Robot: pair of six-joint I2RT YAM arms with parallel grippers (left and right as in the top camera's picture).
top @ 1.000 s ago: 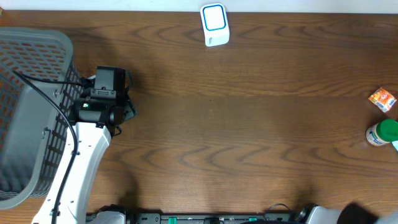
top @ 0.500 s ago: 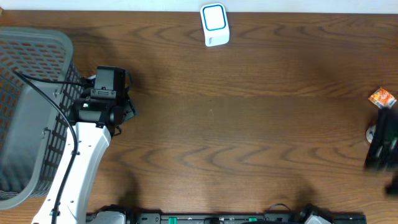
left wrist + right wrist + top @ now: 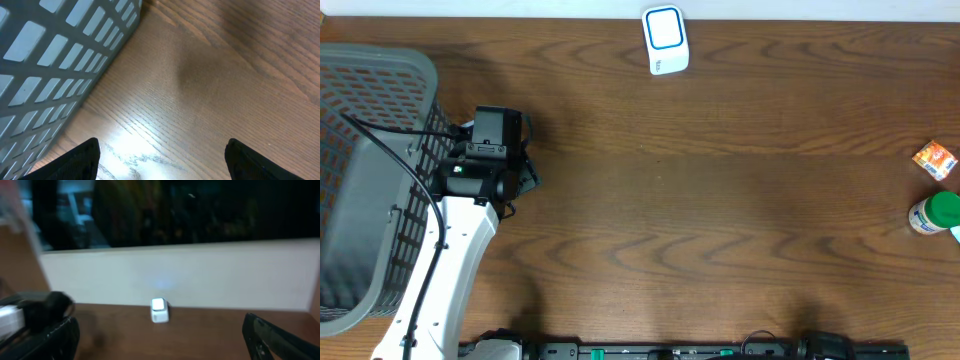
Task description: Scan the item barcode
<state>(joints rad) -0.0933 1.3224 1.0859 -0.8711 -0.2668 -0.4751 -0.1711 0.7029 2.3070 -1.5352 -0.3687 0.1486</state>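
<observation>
A white barcode scanner (image 3: 666,40) with a blue-rimmed face stands at the table's far edge; it also shows small and blurred as the scanner (image 3: 159,310). At the right edge lie an orange packet (image 3: 935,158) and a white bottle with a green cap (image 3: 932,214). My left gripper (image 3: 500,128) hangs beside the basket; in its wrist view the left gripper (image 3: 162,150) is open over bare wood. My right gripper (image 3: 160,332) is open and empty, facing the scanner from far off. It is out of the overhead view.
A grey mesh basket (image 3: 370,180) fills the left side, and its wall (image 3: 50,60) is close to my left fingers. A pale wall panel (image 3: 200,275) runs behind the table. Part of the right arm's base (image 3: 830,346) shows at the bottom edge.
Half a second ago the right arm swept blurred over the bottle at the right edge; now it is out of the overhead view and the bottle shows again. The left arm has not moved.
</observation>
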